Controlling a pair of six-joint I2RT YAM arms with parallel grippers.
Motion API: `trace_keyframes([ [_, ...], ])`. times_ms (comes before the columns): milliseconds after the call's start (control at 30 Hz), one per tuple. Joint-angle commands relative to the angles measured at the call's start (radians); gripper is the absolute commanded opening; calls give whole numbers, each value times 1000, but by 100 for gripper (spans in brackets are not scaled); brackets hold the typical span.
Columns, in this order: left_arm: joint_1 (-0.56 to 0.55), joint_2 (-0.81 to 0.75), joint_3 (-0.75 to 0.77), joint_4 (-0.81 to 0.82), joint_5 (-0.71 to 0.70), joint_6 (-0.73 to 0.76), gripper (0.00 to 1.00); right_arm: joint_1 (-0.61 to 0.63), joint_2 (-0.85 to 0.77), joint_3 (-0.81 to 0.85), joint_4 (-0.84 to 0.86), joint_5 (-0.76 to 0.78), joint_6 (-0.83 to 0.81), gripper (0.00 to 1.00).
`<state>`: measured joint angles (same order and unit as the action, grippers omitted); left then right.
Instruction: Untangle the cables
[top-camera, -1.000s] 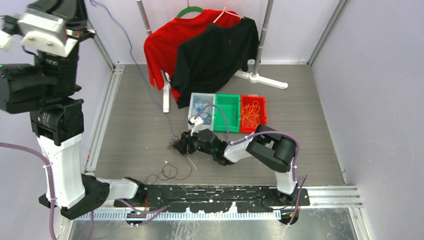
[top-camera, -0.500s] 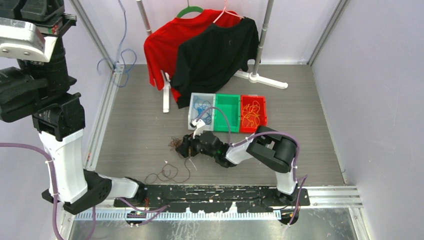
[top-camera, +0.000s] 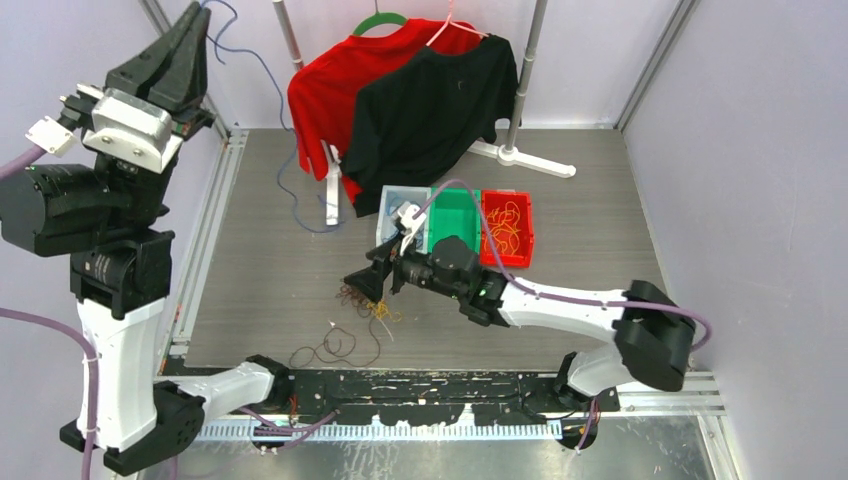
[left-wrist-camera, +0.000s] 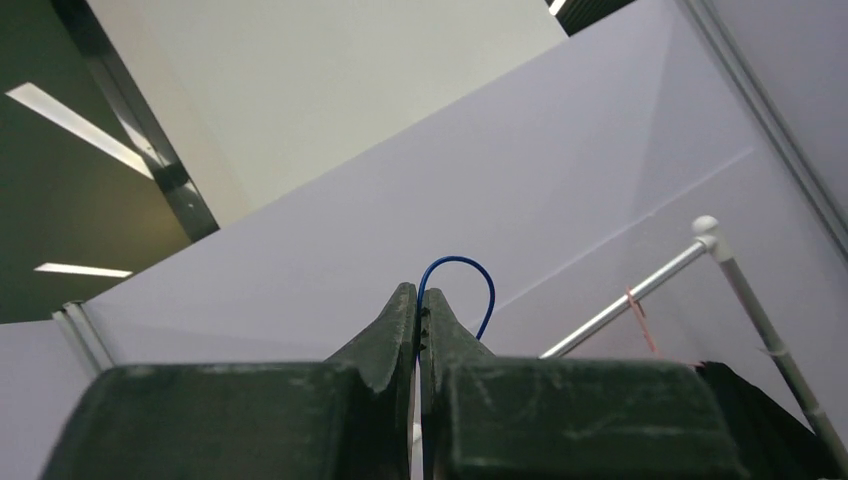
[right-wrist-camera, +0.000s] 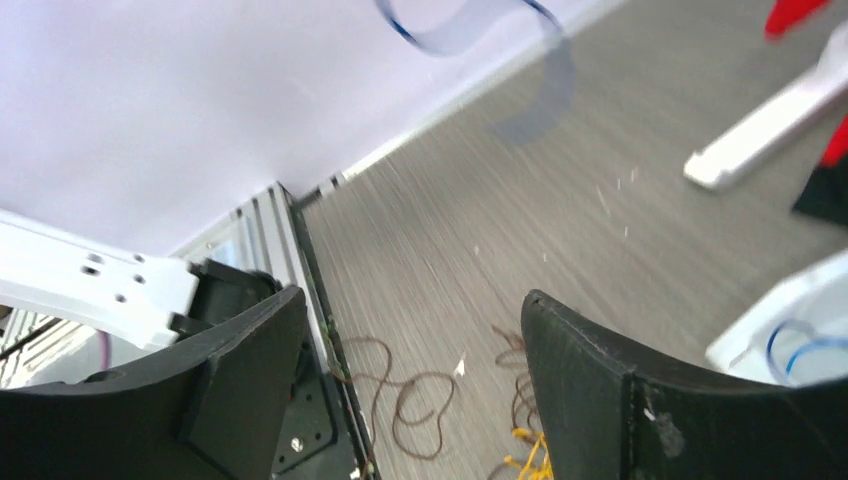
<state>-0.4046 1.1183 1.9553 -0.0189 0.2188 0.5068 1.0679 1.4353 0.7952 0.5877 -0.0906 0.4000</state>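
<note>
Tool, left: raised high at the left of the cell and pointing upward, the black left tool (left-wrist-camera: 418, 300) has its jaws pressed together with only a sliver between them, pinching a thin blue cable (left-wrist-camera: 455, 259).
Blue cable: arches out past the pinched fingertips in a small loop. In the top view it hangs in a long slack line down to the grey wood-grain bench (top-camera: 260, 260), ending near the white foot of the clothes rack (top-camera: 332, 195).
Tool, right: the black right tool (right-wrist-camera: 408, 302) is spread wide with nothing between its fingers. It hovers well above the bench, high over the tangle, and no contact with it shows.
Tangle: a small knot of dark brown cable (top-camera: 352, 295) lies on the bench below the right tool, with a short clump of yellow-orange cable (top-camera: 386, 313) just beside it on the near side.
Loose loop: a separate dark brown cable loop (top-camera: 335, 347) lies flat nearer the arm bases, apart from the knot.
Bins: three stand in a row beyond the right tool. The clear bin (top-camera: 393, 197) holds blue cables, next is the green bin (top-camera: 455, 212), and the red bin (top-camera: 507, 193) holds yellow-orange cables.
Behind: a red shirt (top-camera: 325, 90) and a black shirt (top-camera: 430, 110) hang on the rack.
</note>
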Motion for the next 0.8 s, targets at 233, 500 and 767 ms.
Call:
trace_keyframes([
  [233, -2, -51, -111, -158, 174, -186, 0, -12, -70, 255, -201, 12, -184, 82],
  [500, -3, 5, -152, -161, 188, -306, 0, -24, -39, 280, -184, 96, -184, 79],
  [767, -2, 93, -117, -150, 161, -341, 0, -56, -37, 232, -156, 115, -146, 78],
])
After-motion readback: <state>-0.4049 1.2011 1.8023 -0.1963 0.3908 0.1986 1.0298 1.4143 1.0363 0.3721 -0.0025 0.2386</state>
